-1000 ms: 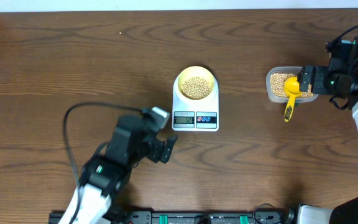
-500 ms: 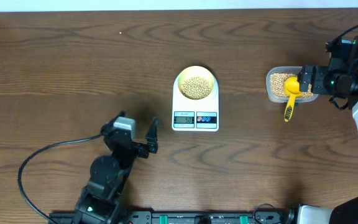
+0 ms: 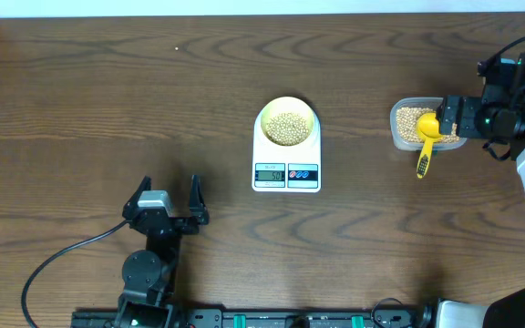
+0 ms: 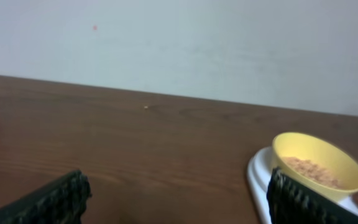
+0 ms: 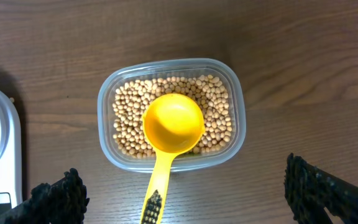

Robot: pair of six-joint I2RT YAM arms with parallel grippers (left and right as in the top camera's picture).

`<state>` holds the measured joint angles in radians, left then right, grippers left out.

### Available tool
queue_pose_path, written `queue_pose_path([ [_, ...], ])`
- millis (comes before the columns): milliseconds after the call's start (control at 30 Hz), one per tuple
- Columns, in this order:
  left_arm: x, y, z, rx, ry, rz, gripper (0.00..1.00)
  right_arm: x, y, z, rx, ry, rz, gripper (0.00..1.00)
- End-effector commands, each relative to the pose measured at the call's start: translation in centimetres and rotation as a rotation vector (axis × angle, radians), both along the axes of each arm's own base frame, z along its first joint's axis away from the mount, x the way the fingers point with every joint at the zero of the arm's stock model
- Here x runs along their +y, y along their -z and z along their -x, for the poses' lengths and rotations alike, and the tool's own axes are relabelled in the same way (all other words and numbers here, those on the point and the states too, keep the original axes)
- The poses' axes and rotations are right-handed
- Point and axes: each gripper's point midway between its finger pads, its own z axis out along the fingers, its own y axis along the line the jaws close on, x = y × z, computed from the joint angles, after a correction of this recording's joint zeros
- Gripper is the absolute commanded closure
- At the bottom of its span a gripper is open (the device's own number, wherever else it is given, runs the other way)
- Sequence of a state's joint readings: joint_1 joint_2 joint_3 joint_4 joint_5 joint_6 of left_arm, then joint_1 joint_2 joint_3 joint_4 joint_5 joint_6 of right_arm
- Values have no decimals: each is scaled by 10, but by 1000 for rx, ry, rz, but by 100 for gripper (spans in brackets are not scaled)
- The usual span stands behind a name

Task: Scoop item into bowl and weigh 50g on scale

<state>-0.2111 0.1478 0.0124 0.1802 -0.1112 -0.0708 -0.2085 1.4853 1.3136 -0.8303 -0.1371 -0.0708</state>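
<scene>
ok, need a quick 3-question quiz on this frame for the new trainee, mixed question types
1. True or false: the yellow scoop is heaped with beans.
2. Where does the bowl stand? A) on the scale B) on the bare table C) on a tray
3. Is the left gripper open or shut, and does it hold anything?

Key
1. False: its cup is empty and lies on the beans in the clear tub.
2. A.
3. Open, holding nothing.
</scene>
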Motion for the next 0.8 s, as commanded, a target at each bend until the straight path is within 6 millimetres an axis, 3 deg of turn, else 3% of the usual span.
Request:
queue_pose_path([
  [0, 15, -1, 5, -18, -57, -13, 7, -1, -9, -2, -23, -8, 15, 1],
  [267, 25, 32, 10, 113, -94, -40, 7, -1, -9, -2, -23, -8, 15, 1],
  [767, 25, 30, 10, 106, -87, -111, 7, -1, -9, -2, -23, -8, 15, 1],
])
